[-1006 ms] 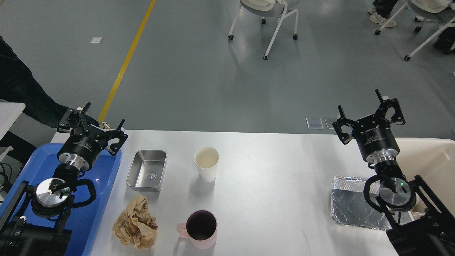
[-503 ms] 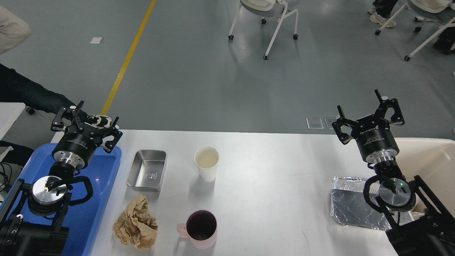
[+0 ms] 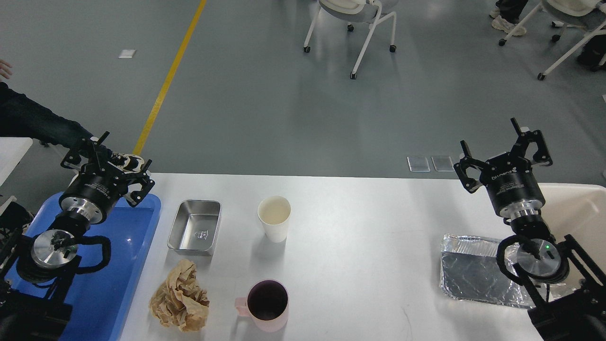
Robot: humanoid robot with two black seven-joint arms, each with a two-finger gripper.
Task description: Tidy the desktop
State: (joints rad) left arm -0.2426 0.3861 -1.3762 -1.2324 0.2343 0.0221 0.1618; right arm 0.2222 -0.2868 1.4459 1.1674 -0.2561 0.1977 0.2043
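Observation:
The white desktop (image 3: 360,237) carries a steel rectangular tin (image 3: 195,227), a white paper cup (image 3: 274,218), a crumpled brown paper (image 3: 181,296), a pink mug (image 3: 266,304) with a dark inside, and a foil tray (image 3: 478,271) at the right. My left gripper (image 3: 105,158) is open and empty above the far end of the blue tray (image 3: 118,274). My right gripper (image 3: 505,150) is open and empty above the desktop's far right edge, beyond the foil tray.
A beige bin (image 3: 580,208) stands at the right end of the desktop. A person's dark-trousered leg (image 3: 33,124) reaches in at the far left. Wheeled chairs (image 3: 360,19) stand on the grey floor beyond, and a yellow floor line (image 3: 165,85) runs there.
My left gripper has moved left and slightly back over the blue tray. My right gripper has shifted a little to the right. The person at the left has moved.

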